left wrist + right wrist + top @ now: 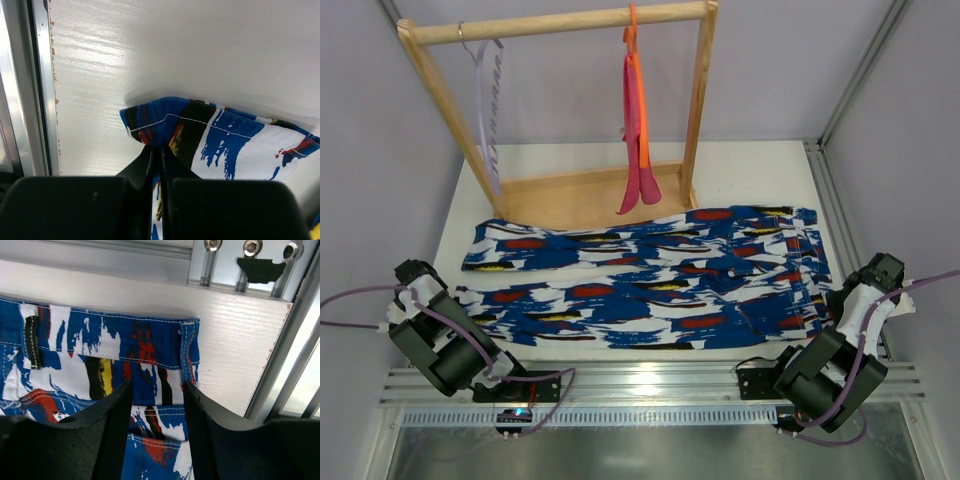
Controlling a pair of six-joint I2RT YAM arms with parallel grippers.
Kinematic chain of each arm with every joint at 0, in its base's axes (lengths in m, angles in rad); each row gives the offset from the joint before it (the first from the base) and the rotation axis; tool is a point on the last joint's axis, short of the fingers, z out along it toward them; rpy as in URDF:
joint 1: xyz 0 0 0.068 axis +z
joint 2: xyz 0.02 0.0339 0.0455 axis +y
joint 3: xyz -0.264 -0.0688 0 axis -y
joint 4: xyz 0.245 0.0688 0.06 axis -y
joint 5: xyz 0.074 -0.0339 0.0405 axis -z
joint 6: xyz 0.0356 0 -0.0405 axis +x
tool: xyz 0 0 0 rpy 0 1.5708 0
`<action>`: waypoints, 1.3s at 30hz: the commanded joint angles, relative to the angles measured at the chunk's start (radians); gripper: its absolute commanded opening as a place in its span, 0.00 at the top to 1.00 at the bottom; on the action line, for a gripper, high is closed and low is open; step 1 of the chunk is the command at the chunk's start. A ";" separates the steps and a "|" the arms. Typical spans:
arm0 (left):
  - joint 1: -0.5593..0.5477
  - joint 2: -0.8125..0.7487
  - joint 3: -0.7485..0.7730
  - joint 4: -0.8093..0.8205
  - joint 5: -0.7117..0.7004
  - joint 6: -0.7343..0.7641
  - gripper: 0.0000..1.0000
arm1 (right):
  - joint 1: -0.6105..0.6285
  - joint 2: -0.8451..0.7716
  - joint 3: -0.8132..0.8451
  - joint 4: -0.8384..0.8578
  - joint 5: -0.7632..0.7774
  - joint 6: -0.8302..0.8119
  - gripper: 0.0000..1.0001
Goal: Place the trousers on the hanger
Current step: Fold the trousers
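Early stage: trousers (650, 290) flat on the table (750, 175), left gripper (157, 149) pinching a leg hem, right gripper (156, 386) spread over the waistband, probably not gripping yet, hanger (492, 110) untouched on the rack (560, 22).

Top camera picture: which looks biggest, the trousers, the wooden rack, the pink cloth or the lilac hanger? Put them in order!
1. trousers and wooden rack: about alike, too close to rank.
2. pink cloth.
3. lilac hanger: about as long, but much thinner.

light: bright, even | shadows: soft | glare: front rail (645, 383) | focus: mostly sharp
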 commanded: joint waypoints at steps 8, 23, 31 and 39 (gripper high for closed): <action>0.012 0.055 -0.012 0.022 0.034 0.022 1.00 | -0.005 -0.010 -0.042 0.004 0.075 0.055 0.49; 0.012 0.058 -0.012 0.027 0.096 -0.004 1.00 | 0.009 0.102 -0.029 0.055 0.147 0.101 0.50; 0.012 0.064 0.011 0.010 0.135 0.007 1.00 | 0.041 0.164 -0.004 0.073 0.195 0.095 0.92; 0.012 0.001 0.168 -0.159 0.090 0.019 1.00 | 0.043 0.003 0.219 -0.175 0.328 0.046 0.96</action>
